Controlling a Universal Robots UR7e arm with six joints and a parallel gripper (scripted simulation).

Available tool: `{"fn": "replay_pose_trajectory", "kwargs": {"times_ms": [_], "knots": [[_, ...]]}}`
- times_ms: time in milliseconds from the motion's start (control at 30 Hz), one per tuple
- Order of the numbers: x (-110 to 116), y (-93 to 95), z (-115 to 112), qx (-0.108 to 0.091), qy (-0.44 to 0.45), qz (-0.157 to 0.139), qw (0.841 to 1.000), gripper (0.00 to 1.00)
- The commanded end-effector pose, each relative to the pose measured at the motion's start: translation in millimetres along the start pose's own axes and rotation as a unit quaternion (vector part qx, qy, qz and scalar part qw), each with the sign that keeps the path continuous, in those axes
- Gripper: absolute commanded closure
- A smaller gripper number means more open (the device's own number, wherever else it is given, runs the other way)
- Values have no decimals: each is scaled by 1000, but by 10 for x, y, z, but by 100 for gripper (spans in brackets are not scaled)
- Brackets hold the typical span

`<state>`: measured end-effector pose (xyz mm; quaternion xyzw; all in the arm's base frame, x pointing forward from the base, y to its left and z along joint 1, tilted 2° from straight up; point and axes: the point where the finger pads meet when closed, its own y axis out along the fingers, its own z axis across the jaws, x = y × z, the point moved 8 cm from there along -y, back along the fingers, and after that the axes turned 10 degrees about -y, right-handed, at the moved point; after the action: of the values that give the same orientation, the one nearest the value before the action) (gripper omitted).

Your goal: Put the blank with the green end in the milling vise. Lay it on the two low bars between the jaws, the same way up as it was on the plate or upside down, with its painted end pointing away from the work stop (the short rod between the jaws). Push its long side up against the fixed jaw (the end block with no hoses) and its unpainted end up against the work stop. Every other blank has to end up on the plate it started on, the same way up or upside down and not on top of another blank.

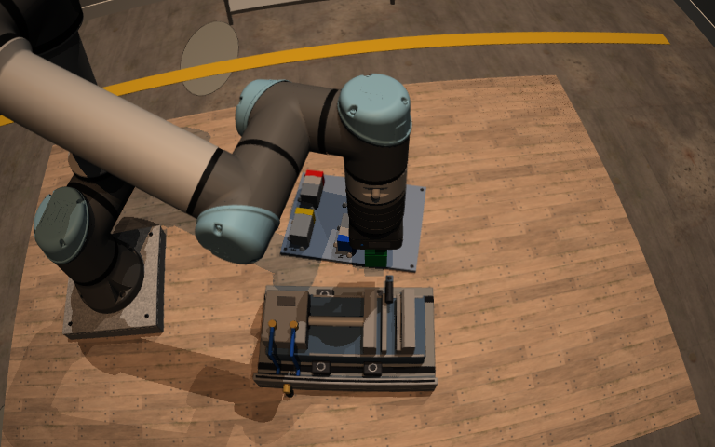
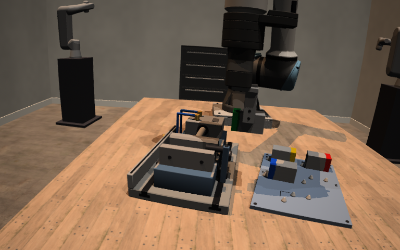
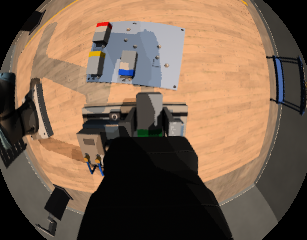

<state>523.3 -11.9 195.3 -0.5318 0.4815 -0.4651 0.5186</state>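
My gripper (image 2: 248, 119) (image 3: 149, 114) is shut on the blank with the green end (image 2: 258, 123) (image 3: 149, 106) and holds it level, raised clear of the table. Its green end (image 1: 375, 259) (image 2: 235, 119) points to the vise side, away from the plate. The arm hides most of it in the top view. The vise's fixed jaw (image 1: 407, 323) (image 2: 186, 157) and hosed jaw block (image 1: 285, 313) stand apart. A narrow bar (image 1: 384, 326) shows between the jaws; the second bar is not clear. The work stop (image 1: 388, 289) is at the plate-side end of the gap.
The plate (image 1: 415, 221) (image 2: 326, 213) (image 3: 170, 50) bears the blue-ended blank (image 2: 284, 171) (image 3: 128, 61), yellow-ended blank (image 1: 301, 228) (image 3: 95, 65) and red-ended blank (image 1: 311, 189) (image 3: 101, 35), plus bare cone pins. Blue hoses (image 1: 292, 345) (image 2: 178, 123) rise at the vise's far side from the plate.
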Motion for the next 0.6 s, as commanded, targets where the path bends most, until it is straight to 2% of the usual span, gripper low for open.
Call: {"fn": "replay_pose_trajectory", "kwargs": {"times_ms": [0,200,367,567], "knots": [[107,-2,8,1,0,0,1000,100],[107,-2,8,1,0,0,1000,100],[589,11,19,1,0,0,1000,100],[589,11,19,1,0,0,1000,100]]}}
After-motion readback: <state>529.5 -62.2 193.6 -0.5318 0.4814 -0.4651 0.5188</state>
